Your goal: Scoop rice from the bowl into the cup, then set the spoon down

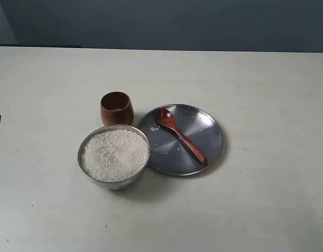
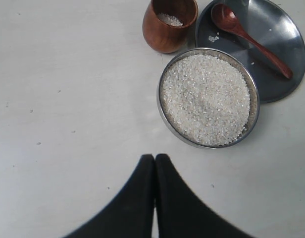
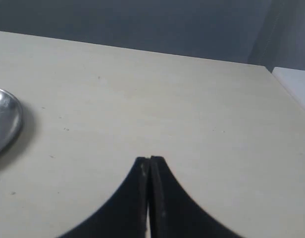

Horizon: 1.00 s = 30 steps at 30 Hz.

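Left gripper point(image 2: 154, 157): jaws pressed together, nothing held, hanging over the table point(image 2: 68, 99) near the bowl point(image 2: 253, 115). Right gripper point(image 3: 150, 159): likewise closed and empty, well apart from the plate point(image 3: 4, 124).

Spoon point(image 1: 181, 136) lies unattended on the plate, head toward the cup point(image 1: 117, 111). The cup, just beside the bowl, holds a little rice point(image 2: 170, 20) at its bottom, while the bowl is nearly full. Stray grains point(image 2: 212, 37) lie beside the spoon head.

Finding: with rice in the cup, the spoon down and both grippers clear, the task appears complete. Nothing is evidently left unless further scoops are wanted.
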Each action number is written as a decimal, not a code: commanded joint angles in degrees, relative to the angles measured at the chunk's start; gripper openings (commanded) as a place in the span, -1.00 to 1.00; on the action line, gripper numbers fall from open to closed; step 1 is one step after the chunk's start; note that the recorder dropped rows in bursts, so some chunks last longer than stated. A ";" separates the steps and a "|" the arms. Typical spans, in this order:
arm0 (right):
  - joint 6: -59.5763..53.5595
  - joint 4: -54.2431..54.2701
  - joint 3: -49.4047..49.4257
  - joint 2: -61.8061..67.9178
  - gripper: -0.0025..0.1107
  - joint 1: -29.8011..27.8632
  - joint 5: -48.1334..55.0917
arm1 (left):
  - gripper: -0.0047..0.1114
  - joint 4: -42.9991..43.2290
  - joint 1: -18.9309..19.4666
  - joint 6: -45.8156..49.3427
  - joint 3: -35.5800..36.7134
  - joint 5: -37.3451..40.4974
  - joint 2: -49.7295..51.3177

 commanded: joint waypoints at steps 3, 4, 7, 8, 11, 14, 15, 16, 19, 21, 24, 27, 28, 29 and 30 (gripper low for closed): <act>0.19 2.47 0.19 -0.16 -0.96 -0.40 -1.39 | -0.91 0.16 0.17 -0.04 0.09 -0.17 -0.14; 0.19 2.72 0.19 -0.16 -0.96 -0.40 -1.37 | -0.91 0.16 0.17 -0.04 0.09 -0.17 -0.14; 0.19 2.72 0.19 -0.16 -0.96 -0.40 -1.37 | -0.91 0.16 0.17 -0.04 0.09 -0.17 -0.14; 0.19 2.72 0.19 -0.16 -0.96 -0.40 -1.37 | -0.91 0.16 0.17 -0.04 0.09 -0.17 -0.14; 0.19 2.72 0.19 -0.16 -0.96 -0.40 -1.37 | -0.91 0.16 0.17 -0.04 0.09 -0.17 -0.14; 0.19 2.72 0.19 -0.16 -0.96 -0.40 -1.37 | -0.91 0.16 0.17 -0.04 0.09 -0.17 -0.14; 0.19 2.72 0.19 -0.16 -0.96 -0.40 -1.37 | -0.91 0.16 0.17 -0.04 0.09 -0.17 -0.14; 0.19 2.72 0.19 -0.16 -0.96 -0.40 -1.37 | -0.91 0.16 0.17 -0.04 0.09 -0.17 -0.14; 0.19 2.62 0.19 -0.16 -0.96 -0.40 -1.37 | -0.91 0.16 0.17 -0.04 0.09 -0.17 -0.14; 0.19 2.62 0.19 -0.16 -0.96 -0.40 -1.37 | -0.91 0.16 0.17 -0.04 0.09 -0.17 -0.14; 0.19 2.62 0.19 -0.16 -0.96 -0.40 -1.37 | -0.91 0.16 0.17 -0.04 0.09 -0.17 -0.14; 0.19 2.62 0.19 -0.16 -0.96 -0.40 -1.37 | -0.91 0.16 0.17 -0.04 0.09 -0.17 -0.14; 0.19 2.62 0.19 -0.16 -0.96 -0.40 -1.37 | -0.91 0.16 0.17 -0.04 0.09 -0.17 -0.14; 0.19 2.62 0.19 -0.16 -0.96 -0.40 -1.37 | -0.91 0.16 0.17 -0.04 0.09 -0.17 -0.14; 0.19 2.62 0.19 -0.16 -0.96 -0.40 -1.37 | -0.91 0.16 0.17 -0.04 0.09 -0.17 -0.14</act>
